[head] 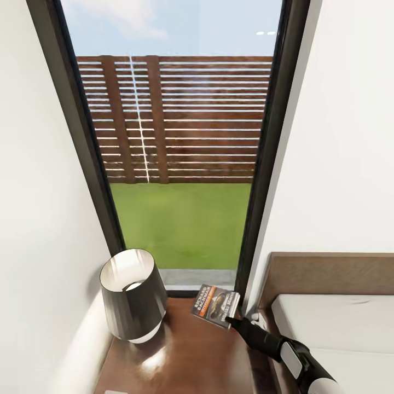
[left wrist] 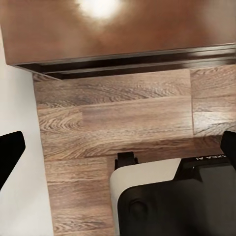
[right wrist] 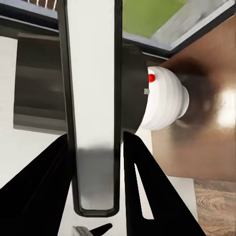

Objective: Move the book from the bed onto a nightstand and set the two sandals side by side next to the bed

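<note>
Right arm: glossy black tapered housing with a white panel insert; its tool has slim black fingers.

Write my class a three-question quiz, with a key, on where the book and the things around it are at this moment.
1. True or false: the left gripper holds the book.
2. In the head view, what stands on the nightstand to the left of the book? A) a lamp B) a sandal C) a mug
3. Fill in: through the window behind the nightstand you see grass and a slatted wooden ____.

Key
1. False. The left gripper is open over the floor. The right gripper grips the book, at the nightstand's back corner nearest the bed.
2. A, the lamp.
3. fence.
</note>
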Available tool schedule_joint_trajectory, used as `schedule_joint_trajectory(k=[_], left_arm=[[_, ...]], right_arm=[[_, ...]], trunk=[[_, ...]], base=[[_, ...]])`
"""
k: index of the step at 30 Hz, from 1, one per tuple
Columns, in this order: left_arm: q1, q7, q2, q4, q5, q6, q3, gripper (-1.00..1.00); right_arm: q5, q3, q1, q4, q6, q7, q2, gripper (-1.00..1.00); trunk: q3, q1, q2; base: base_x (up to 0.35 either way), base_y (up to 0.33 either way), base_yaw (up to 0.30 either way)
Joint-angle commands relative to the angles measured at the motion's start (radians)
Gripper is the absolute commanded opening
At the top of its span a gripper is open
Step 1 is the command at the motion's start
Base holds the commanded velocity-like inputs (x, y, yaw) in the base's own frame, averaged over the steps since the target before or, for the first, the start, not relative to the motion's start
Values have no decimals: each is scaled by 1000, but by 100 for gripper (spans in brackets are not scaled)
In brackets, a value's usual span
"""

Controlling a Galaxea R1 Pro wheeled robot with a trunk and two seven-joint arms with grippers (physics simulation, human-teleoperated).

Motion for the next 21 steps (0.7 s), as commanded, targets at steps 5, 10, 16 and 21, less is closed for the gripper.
schedule_joint_trajectory(k=[5,10,16,21], left_arm=[[-1,-3,0,0,10,-1,-8,100],[-1,-3,0,0,10,-1,-8,100],[-1,-3,0,0,10,-1,-8,100],[-1,-3,0,0,10,-1,-8,100]], right_arm=[[-5,-3,-1,0,7,3,0,-100],[-5,-3,-1,0,7,3,0,-100],[-5,-3,-1,0,7,3,0,-100],[-5,-3,-1,0,7,3,0,-100]], trunk=[[-2,1,-2],[-2,1,-2],[-2,1,-2],[-2,1,-2]], base=[[0,0,0],[0,0,0],[0,0,0],[0,0,0]])
